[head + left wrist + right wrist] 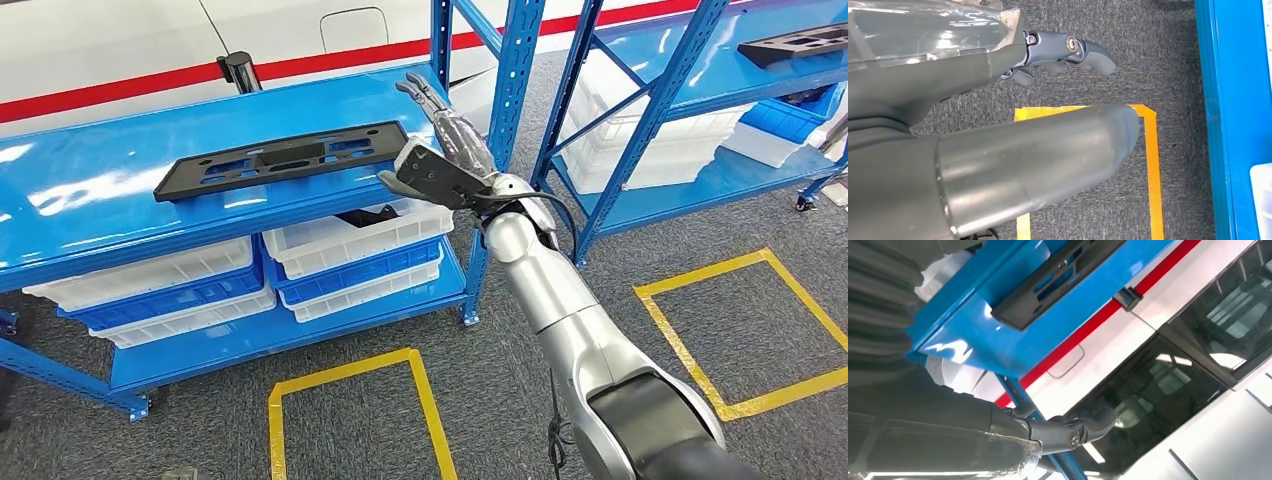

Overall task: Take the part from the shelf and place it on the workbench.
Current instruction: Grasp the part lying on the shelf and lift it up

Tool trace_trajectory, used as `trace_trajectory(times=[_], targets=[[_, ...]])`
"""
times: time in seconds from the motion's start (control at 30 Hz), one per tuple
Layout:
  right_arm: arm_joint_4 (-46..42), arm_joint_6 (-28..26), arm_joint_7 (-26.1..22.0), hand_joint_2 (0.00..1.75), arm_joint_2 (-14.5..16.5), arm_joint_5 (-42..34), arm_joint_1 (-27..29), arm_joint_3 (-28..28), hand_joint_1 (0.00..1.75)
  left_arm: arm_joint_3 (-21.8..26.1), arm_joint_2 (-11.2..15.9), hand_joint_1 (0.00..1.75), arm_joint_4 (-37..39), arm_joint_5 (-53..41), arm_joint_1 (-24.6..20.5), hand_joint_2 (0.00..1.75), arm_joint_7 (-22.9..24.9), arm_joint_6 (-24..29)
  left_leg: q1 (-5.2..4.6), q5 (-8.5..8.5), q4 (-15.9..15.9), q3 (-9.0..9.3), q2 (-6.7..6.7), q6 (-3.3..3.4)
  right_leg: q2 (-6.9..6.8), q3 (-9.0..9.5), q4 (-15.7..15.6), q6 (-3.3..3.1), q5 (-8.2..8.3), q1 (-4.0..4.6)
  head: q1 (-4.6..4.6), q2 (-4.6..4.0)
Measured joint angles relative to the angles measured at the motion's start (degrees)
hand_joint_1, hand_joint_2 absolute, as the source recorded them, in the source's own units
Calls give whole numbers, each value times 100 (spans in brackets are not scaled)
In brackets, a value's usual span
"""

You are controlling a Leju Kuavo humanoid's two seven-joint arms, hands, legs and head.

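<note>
Since the part lies flat on the shelf top, untouched, the right hand hovers just beside its end, fingers released and extended, probably lining up a grasp; left hand hangs empty, fingers loosely apart.

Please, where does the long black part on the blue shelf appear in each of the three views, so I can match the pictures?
Head view: the black part lies flat on the top shelf, just left of the right hand.
Left wrist view: not in it; that camera looks down at the floor.
Right wrist view: the part's end is near the upper middle.
Shared landmark, head and right wrist views: the red stripe on the white vehicle.
</note>
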Motion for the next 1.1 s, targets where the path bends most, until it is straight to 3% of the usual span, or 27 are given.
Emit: trace_trajectory(times=[0.57,0.73,0.8,0.87,0.93,1.0,1.03,1.07,1.1], targets=[[238,-265,-17,0,-24,204,-128,155,0,-14,8,0,0,-17,-115,0,-6,-9,-1,-8,47,-27,-1,11,-2,-1,-2,18,12,-21,0,0],[296,-301,-21,0,-24,205,-175,169,0,-14,30,0,0,-17,-131,0,10,-18,-4,-30,107,-75,-13,53,-18,-8,-7,60,38,-25,0,0],[305,-311,-33,0,-20,205,-211,174,0,-14,34,0,-1,-11,-145,0,11,-22,13,9,56,-62,-23,112,-32,-15,-21,99,48,-12,3,0],[312,-327,-53,0,-21,201,-258,177,0,-16,26,0,-2,3,-171,0,8,-21,46,92,-56,-11,-37,200,36,-139,188,107,-52,2,12,0],[333,-339,-64,0,-34,197,-275,181,0,-16,21,0,-2,15,-191,0,4,-20,62,135,-105,4,-67,243,149,-494,864,81,-295,-5,21,0],[373,-344,-67,0,-47,195,-262,189,0,-15,21,0,-1,34,-189,0,2,-21,68,136,-101,-4,-120,242,192,-859,1515,107,-446,-23,25,0],[396,-348,-69,0,-53,195,-256,193,0,-15,20,0,0,48,-185,0,-1,-22,75,130,-95,-1,-155,232,195,-926,1572,151,-403,-39,25,0],[415,-353,-73,0,-56,196,-257,197,0,-15,20,0,0,61,-182,0,-5,-23,91,116,-80,7,-188,210,195,-879,1383,215,-259,-61,25,0],[428,-357,-79,0,-58,196,-265,200,0,-15,20,0,0,71,-181,0,-9,-27,111,90,-52,14,-220,170,192,-745,1004,291,-46,-89,26,0]])
